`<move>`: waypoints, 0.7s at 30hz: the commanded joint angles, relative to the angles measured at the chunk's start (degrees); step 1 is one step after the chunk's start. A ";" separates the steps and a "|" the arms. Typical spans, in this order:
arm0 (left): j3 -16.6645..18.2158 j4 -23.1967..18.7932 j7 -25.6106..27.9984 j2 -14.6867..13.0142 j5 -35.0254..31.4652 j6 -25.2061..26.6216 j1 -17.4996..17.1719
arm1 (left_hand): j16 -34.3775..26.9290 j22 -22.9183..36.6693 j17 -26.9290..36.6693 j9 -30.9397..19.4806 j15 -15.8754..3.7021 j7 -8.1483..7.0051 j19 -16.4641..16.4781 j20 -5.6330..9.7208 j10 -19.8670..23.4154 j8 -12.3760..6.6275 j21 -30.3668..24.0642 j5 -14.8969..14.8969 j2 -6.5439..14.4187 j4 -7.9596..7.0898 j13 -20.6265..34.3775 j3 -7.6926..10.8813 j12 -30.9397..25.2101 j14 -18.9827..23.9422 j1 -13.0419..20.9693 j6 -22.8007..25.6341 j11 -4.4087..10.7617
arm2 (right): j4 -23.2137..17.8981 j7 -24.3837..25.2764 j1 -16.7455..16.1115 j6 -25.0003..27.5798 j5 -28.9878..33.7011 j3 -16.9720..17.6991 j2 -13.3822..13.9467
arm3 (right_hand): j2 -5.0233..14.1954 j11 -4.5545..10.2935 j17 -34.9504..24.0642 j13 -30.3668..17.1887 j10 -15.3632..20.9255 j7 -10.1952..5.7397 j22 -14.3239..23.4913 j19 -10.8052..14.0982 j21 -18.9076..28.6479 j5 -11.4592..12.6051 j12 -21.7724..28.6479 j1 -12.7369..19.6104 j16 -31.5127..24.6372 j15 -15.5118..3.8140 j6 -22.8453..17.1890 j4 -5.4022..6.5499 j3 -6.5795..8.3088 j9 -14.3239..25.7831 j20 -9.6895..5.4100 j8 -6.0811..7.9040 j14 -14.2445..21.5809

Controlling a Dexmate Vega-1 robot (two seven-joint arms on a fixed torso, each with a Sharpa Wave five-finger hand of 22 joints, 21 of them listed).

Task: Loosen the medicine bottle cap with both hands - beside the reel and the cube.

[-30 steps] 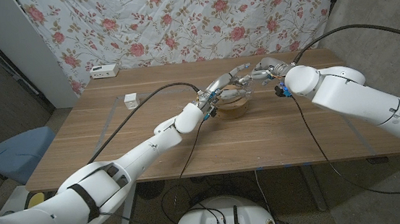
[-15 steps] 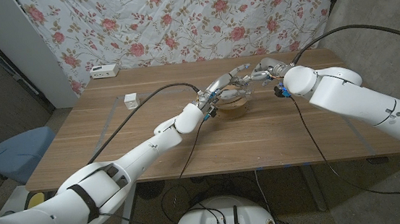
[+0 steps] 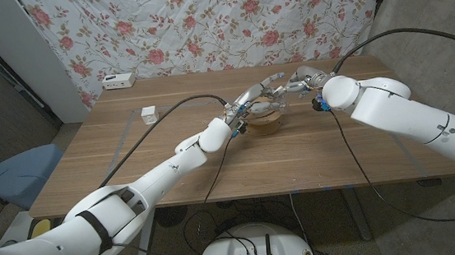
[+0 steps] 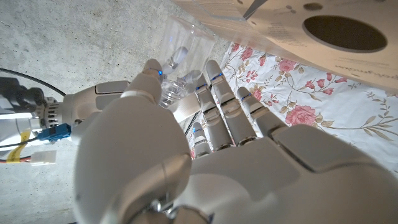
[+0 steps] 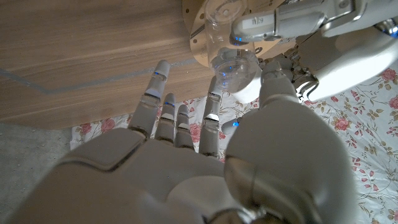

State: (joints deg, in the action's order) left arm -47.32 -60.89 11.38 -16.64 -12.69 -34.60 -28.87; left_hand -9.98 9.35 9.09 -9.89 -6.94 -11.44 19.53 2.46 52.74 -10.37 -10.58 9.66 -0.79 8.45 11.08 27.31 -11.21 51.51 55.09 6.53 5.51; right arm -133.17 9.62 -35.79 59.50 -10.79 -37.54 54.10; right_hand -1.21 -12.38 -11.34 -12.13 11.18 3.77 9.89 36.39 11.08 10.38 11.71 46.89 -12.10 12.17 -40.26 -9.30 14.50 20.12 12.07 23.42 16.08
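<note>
Over the wooden table (image 3: 131, 161), the left hand (image 3: 259, 97) gripped a clear plastic medicine bottle (image 5: 231, 67); the right hand (image 3: 299, 81) apparently pinched its white cap (image 5: 249, 91).

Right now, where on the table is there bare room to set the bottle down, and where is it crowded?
Bare wood spans the near half of the table, between the two arms, and the stretch between the white cube and the left hand. It is crowded at the far middle, where both hands meet over the clear bottle and wooden reel; right hand.
</note>
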 commanded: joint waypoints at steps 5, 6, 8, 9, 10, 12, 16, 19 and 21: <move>0.29 -1.83 -0.09 -0.59 -0.25 0.93 -0.86 | 0.04 0.14 0.11 -0.08 -4.30 -0.20 0.19 3.66 3.51 -0.17 -0.01 0.47 0.33 0.00 0.30 0.51 -0.41 0.20 -0.05 0.30 3.21 | -0.69 1.95 -1.66 0.07 0.35 0.88 -0.54 | 0.15 -0.07 -0.18 0.01 1.34 -0.89 -0.01 0.89 0.35 0.43 0.45 1.38 -0.39 0.15 -2.45 0.01 0.83 0.62 -0.34 1.44 1.11; 0.31 -1.95 -0.08 -0.62 -0.25 1.00 -0.93 | 0.05 0.14 0.11 -0.08 -4.32 -0.22 0.20 3.64 3.51 -0.17 -0.02 0.47 0.33 0.01 0.30 0.52 -0.41 0.19 -0.04 0.30 3.24 | -0.74 2.01 -1.83 -0.11 0.27 1.04 -0.50 | 0.22 -0.06 -0.18 0.02 1.54 -1.08 -0.01 0.92 0.34 0.44 0.48 1.57 -0.42 0.11 -2.81 0.00 0.91 0.68 -0.39 1.64 1.24; 0.34 -2.11 -0.06 -0.68 -0.29 1.04 -1.03 | 0.03 0.14 0.12 -0.08 -4.33 -0.17 0.17 3.65 3.50 -0.16 -0.01 0.47 0.32 0.02 0.30 0.52 -0.40 0.20 -0.04 0.28 3.20 | -0.84 2.10 -2.16 -0.34 0.09 1.35 -0.43 | 0.27 -0.02 -0.18 0.04 1.80 -1.28 -0.01 1.10 0.37 0.44 0.51 1.81 -0.45 0.11 -3.14 -0.01 0.99 0.73 -0.42 1.83 1.40; 0.35 -2.22 -0.03 -0.73 -0.32 1.08 -1.09 | 0.02 0.14 0.12 -0.08 -4.29 -0.16 0.19 3.63 3.50 -0.15 -0.02 0.47 0.34 -0.01 0.30 0.52 -0.40 0.23 -0.07 0.27 3.21 | -0.90 2.18 -2.22 -0.25 0.06 1.41 -0.48 | 0.31 0.00 -0.18 0.06 1.97 -1.37 -0.02 1.10 0.35 0.44 0.53 1.91 -0.47 0.11 -3.55 0.00 1.03 0.69 -0.42 1.99 1.49; 0.39 -2.32 0.03 -0.75 -0.33 1.10 -1.16 | 0.02 0.14 0.12 -0.08 -4.29 -0.17 0.20 3.63 3.49 -0.15 -0.02 0.47 0.33 0.00 0.30 0.51 -0.40 0.23 -0.08 0.27 3.20 | -1.03 2.45 -2.39 -0.14 0.09 1.49 -0.55 | 0.34 0.16 -0.18 0.07 2.36 -1.53 -0.02 1.09 0.32 0.42 0.62 2.00 -0.50 0.13 -3.89 0.05 1.06 0.61 -0.48 2.09 1.63; 0.42 -2.55 0.05 -0.83 -0.39 1.21 -1.28 | 0.04 0.14 0.12 -0.08 -4.29 -0.21 0.20 3.64 3.49 -0.15 -0.02 0.47 0.33 0.00 0.29 0.53 -0.40 0.21 -0.08 0.26 3.21 | -1.18 2.75 -2.71 -0.35 0.12 1.67 -0.52 | 0.41 0.33 -0.19 0.08 2.73 -1.47 -0.02 1.14 0.31 0.41 0.70 2.10 -0.54 0.13 -4.25 0.09 1.10 0.52 -0.49 2.19 1.80; 0.50 -2.94 0.10 -0.98 -0.47 1.36 -1.51 | 0.05 0.14 0.11 -0.08 -4.38 -0.24 0.19 3.63 3.42 -0.13 -0.01 0.47 0.32 0.04 0.29 0.55 -0.37 0.17 -0.05 0.22 3.25 | -1.38 3.40 -3.21 -0.38 0.14 2.00 -0.73 | 0.48 0.52 -0.18 0.10 2.97 -1.69 -0.02 1.22 0.29 0.39 0.68 2.31 -0.54 0.12 -4.91 0.11 1.18 0.39 -0.59 2.38 1.93; 0.59 -3.35 0.08 -1.13 -0.45 1.61 -1.73 | 0.07 0.14 0.10 -0.08 -4.39 -0.19 0.18 3.64 3.43 -0.13 -0.01 0.47 0.33 0.02 0.29 0.56 -0.37 0.14 -0.07 0.23 3.25 | -1.48 3.59 -3.50 -0.64 0.05 2.23 -0.75 | 0.54 0.58 -0.18 0.12 3.16 -1.91 -0.02 1.39 0.33 0.38 0.68 2.49 -0.57 0.10 -5.18 0.12 1.24 0.29 -0.53 2.45 2.09; 0.63 -3.54 0.10 -1.20 -0.48 1.69 -1.85 | 0.05 0.14 0.11 -0.08 -4.35 -0.14 0.19 3.65 3.41 -0.13 -0.02 0.47 0.32 0.01 0.29 0.55 -0.36 0.17 -0.10 0.22 3.23 | -1.56 3.77 -3.71 -0.81 0.04 2.38 -0.75 | 0.55 0.64 -0.18 0.13 3.22 -1.95 -0.02 1.41 0.32 0.37 0.66 2.56 -0.58 0.10 -5.38 0.12 1.26 0.24 -0.59 2.50 2.16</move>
State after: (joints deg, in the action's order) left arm -46.93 -63.24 11.38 -17.39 -13.02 -33.53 -30.04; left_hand -9.98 9.35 9.09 -9.89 -6.95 -11.44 19.53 2.46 52.73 -10.37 -10.58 9.60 -1.18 8.36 11.05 27.39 -11.34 51.51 54.74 6.53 5.52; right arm -134.19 12.20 -38.17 59.28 -10.59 -36.05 53.58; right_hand -0.67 -11.87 -11.33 -11.98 13.73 1.74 9.89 37.48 11.08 10.64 12.15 48.83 -12.10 12.07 -44.95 -9.30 15.39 20.32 11.61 25.70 17.60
